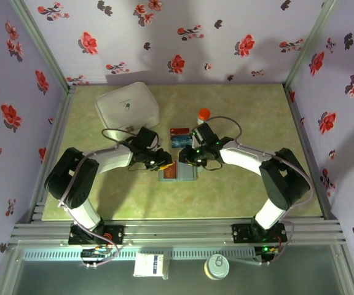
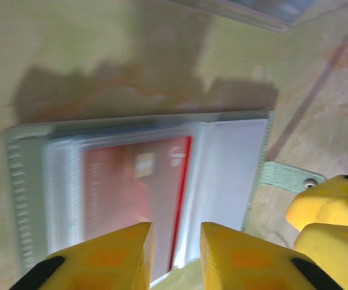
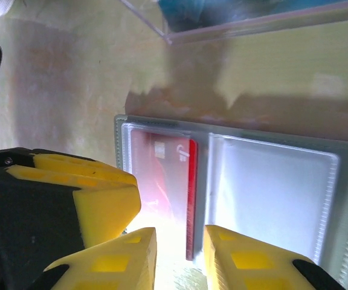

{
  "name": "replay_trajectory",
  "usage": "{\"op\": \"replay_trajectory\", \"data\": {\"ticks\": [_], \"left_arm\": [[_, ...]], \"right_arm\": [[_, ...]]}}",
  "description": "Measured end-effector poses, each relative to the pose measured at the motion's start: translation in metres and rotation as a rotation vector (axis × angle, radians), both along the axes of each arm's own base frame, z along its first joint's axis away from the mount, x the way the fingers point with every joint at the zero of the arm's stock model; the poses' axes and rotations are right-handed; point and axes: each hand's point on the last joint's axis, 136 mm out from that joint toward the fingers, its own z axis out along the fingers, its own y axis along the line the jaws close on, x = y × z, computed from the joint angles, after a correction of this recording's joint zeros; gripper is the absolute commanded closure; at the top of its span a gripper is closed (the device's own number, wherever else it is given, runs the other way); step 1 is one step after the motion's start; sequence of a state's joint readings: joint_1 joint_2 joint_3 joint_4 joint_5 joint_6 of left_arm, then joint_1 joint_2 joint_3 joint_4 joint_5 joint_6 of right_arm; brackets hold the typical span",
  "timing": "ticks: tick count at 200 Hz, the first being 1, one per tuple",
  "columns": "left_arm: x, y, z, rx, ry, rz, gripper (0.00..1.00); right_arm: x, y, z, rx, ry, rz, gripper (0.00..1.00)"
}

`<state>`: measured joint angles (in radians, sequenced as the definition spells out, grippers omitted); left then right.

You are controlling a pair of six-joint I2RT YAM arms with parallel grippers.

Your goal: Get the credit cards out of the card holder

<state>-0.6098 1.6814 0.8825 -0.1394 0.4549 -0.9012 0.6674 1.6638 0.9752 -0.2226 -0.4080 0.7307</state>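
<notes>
Left wrist view: card holder point(image 2: 231, 169) lies open on the tabletop point(image 2: 71, 48), red card point(image 2: 125, 187) still pocketed. Left hand point(image 2: 173, 254) and right hand point(image 3: 177, 257) sit narrowly parted at its edge; gripping or not, I can't tell. Best pin the holder, draw the card straight out.

1. The table point(image 1: 257, 117) has a mottled yellow-green top framed by metal rails.
2. A white lidded case point(image 1: 128, 106) sits at its back left.
3. An orange-capped bottle point(image 1: 203, 115) stands near the back centre, well apart from the case.
4. A clear plastic box point(image 3: 252, 25) shows one edge.
5. The walls point(image 1: 226, 37) carry red and dark flower prints.
6. Below the front rail lie a small white packet point(image 1: 150, 265) and a round tin point(image 1: 216, 266).
</notes>
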Motion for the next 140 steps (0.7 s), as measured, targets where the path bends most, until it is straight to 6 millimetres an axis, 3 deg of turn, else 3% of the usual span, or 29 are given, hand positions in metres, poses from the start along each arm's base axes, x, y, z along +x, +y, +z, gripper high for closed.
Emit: {"op": "replay_trajectory", "data": {"ticks": [38,76,140], "left_arm": [[-0.004,0.020,-0.014,0.040,0.025,0.022,0.87],[-0.005,0.024,-0.017,0.046,0.026,0.021,0.96],[-0.005,0.025,-0.020,0.053,0.031,0.016,0.97]], "right_arm": [[-0.005,0.017,-0.014,-0.004,0.032,0.036,0.73],[-0.010,0.023,-0.029,-0.009,0.068,0.050,0.75],[-0.010,0.027,-0.044,-0.008,0.101,0.047,0.79]]}}
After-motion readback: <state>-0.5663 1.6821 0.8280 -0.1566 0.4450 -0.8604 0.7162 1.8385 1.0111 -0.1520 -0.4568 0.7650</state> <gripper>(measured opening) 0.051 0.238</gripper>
